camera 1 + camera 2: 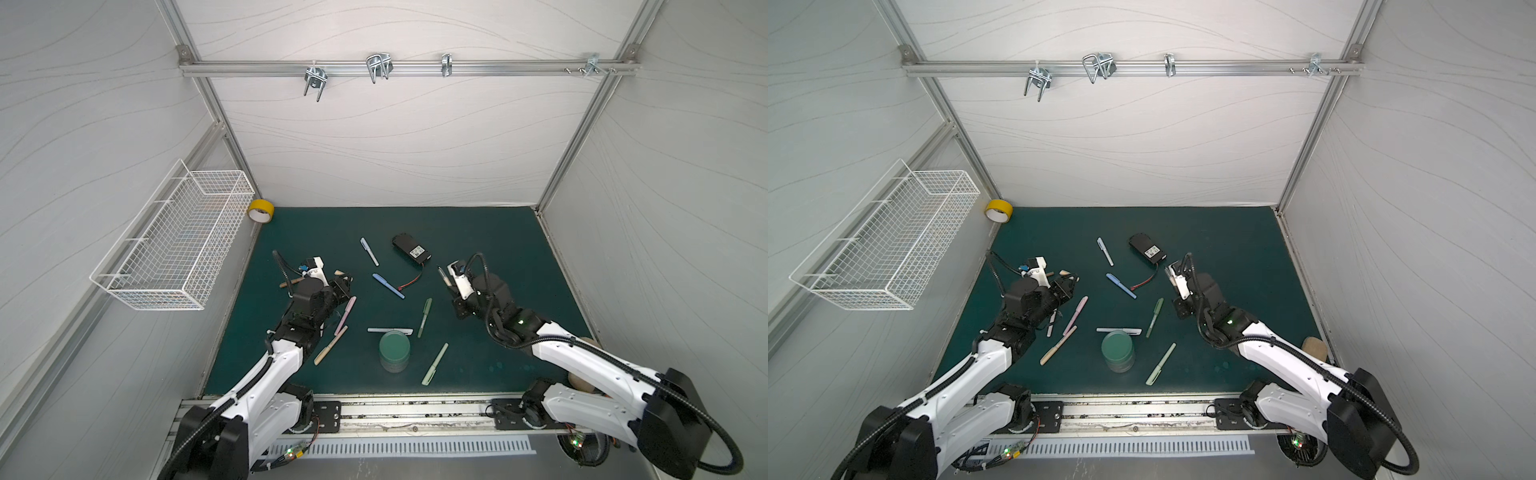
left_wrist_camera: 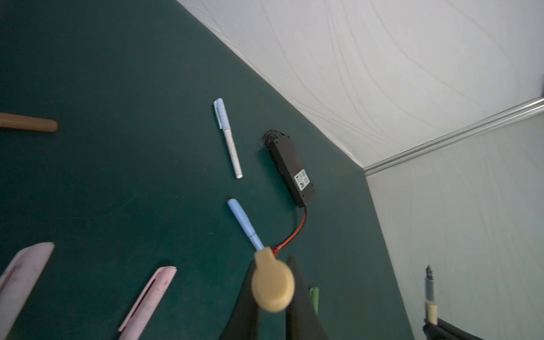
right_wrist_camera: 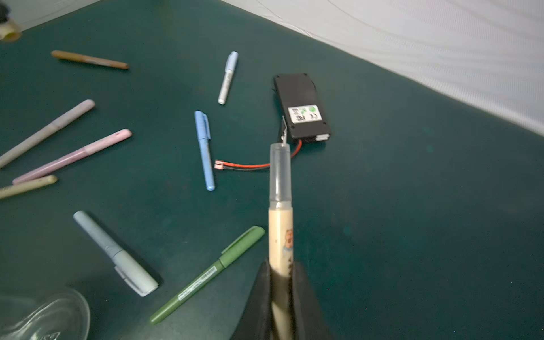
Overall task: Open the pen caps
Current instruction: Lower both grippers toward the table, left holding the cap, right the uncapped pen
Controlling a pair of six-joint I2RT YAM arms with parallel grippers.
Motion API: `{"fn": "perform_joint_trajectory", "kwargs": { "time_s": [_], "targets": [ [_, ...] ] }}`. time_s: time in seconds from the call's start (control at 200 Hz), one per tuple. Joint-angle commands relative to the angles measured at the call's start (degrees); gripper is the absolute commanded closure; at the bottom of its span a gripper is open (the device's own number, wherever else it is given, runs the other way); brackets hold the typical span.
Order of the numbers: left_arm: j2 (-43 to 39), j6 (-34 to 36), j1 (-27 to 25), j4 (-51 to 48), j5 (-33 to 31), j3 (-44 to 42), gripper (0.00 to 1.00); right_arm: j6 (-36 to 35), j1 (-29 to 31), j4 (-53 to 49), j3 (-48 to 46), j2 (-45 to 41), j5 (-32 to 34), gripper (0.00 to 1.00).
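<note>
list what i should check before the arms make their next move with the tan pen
1. Cap held: left gripper shut on tan cap: ok
2. Pen held: right gripper shut on tan pen: ok
3. Cap fully off, pen tip bare: ok
4. Tip apart from battery pack, in a top view: ok
5. Other pens opened: not ok; blue pen and green pen still capped

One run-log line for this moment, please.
left gripper: shut on tan cap | right gripper: shut on tan pen, tip exposed | cap and pen: apart | blue pen: capped
</note>
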Motion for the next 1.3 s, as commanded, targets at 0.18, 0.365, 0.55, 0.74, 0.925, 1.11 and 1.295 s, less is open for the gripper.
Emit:
{"fn": "perform_joint_trajectory", "kwargs": {
  "time_s": [0.18, 0.365, 0.55, 0.74, 0.925, 1.11, 1.295],
  "targets": [
    [12.35, 5.87, 1.25, 3.36, -1.57, 4.11, 1.0, 13.85, -12.48, -4.51, -0.49, 5.2, -9.25, 1.0],
    [21.85, 6.43, 4.21, 5.44, -0.22, 7.09, 1.0, 16.08, -16.51, -4.36, -0.17, 9.2, -10.53, 1.0],
    [29.0, 9.84, 4.79, 4.34, -1.0, 12.09, 1.0, 16.7, -17.57, -3.32, 0.57, 12.42, -10.5, 1.0],
    [35.29, 10.8, 4.75, 0.37, -3.79, 17.64, 1.0, 16.8, -18.22, -2.21, 1.96, 15.69, -10.82, 1.0],
    [40.66, 11.37, 4.83, -2.52, -5.27, 22.3, 1.0, 17.33, -19.59, -0.53, 4.04, 21.06, -11.83, 1.0],
    [43.76, 10.48, 6.12, -6.89, -5.71, 25.44, 1.0, 18.4, -21.29, -0.16, 5.24, 25.27, -11.88, 1.0],
    [45.79, 9.13, 7.4, -10.48, -5.6, 27.81, 1.0, 19.0, -22.03, -0.65, 5.8, 27.42, -10.69, 0.99]
  ]
}}
